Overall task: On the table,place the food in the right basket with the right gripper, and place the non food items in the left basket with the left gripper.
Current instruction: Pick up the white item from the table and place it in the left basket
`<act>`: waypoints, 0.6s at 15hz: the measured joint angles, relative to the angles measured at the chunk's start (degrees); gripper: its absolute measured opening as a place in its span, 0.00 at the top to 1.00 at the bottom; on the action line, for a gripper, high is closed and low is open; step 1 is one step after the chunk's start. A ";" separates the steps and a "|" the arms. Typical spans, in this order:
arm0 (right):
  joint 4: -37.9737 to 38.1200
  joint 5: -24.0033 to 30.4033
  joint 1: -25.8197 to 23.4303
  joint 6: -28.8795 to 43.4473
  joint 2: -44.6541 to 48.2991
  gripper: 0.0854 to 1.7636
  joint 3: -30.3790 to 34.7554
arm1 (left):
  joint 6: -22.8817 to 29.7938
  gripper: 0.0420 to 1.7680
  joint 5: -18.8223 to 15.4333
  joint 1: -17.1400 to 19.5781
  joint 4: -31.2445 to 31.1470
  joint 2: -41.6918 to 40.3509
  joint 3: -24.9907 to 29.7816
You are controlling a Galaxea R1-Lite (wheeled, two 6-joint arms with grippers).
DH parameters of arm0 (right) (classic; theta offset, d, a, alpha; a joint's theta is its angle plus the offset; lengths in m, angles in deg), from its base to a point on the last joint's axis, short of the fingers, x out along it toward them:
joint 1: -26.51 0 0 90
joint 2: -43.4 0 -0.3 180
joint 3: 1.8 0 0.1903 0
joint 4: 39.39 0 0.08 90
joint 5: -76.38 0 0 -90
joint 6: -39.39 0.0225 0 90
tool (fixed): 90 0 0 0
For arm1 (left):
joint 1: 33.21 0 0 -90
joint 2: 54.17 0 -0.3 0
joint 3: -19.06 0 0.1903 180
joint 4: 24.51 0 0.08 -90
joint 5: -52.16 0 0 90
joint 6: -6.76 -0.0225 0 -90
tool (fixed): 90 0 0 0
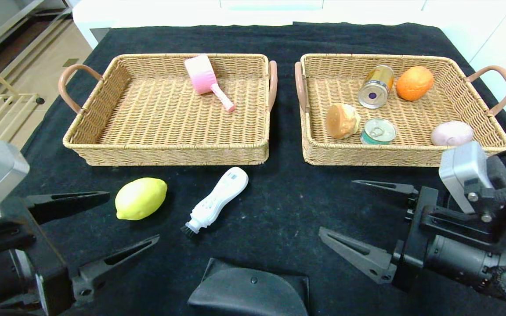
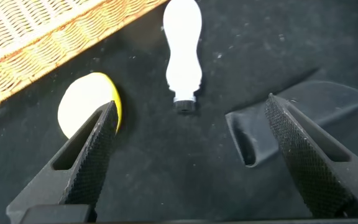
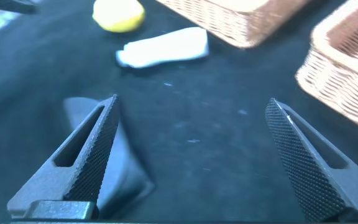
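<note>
The white brush [image 1: 218,198] lies on the tabletop [image 1: 279,210], long axis running from 7 to 1 o'clock, at 2 o'clock from the wide-open, empty left gripper [image 1: 117,235]; the right gripper [image 1: 358,219], equally open and empty, sits farther off.

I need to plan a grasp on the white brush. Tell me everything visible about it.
The brush is white, smooth, plastic-looking and bottle-shaped: a rounded wide end with a small label, a narrowed waist, and a short tuft of black bristles at the narrow end. It lies flat on the black cloth of the table, slanted, bristles toward the robot, in front of the left basket, right of the lemon. Nothing touches it.
</note>
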State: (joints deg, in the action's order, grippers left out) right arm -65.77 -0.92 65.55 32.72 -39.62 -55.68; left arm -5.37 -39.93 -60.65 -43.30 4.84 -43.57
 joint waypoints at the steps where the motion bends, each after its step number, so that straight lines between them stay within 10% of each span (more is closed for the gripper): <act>1: -1.54 0.16 -0.93 0.00 -0.61 0.04 1.00 | 0.00 0.03 0.77 0.05 0.02 0.30 -0.21; 9: -5.02 1.76 -3.55 0.30 -2.38 0.04 3.69 | 0.04 0.03 4.14 0.13 4.16 1.23 -0.65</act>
State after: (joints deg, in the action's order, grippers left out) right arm -70.79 0.84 62.00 33.02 -42.00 -51.99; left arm -5.33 -35.78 -60.52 -39.14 6.07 -44.22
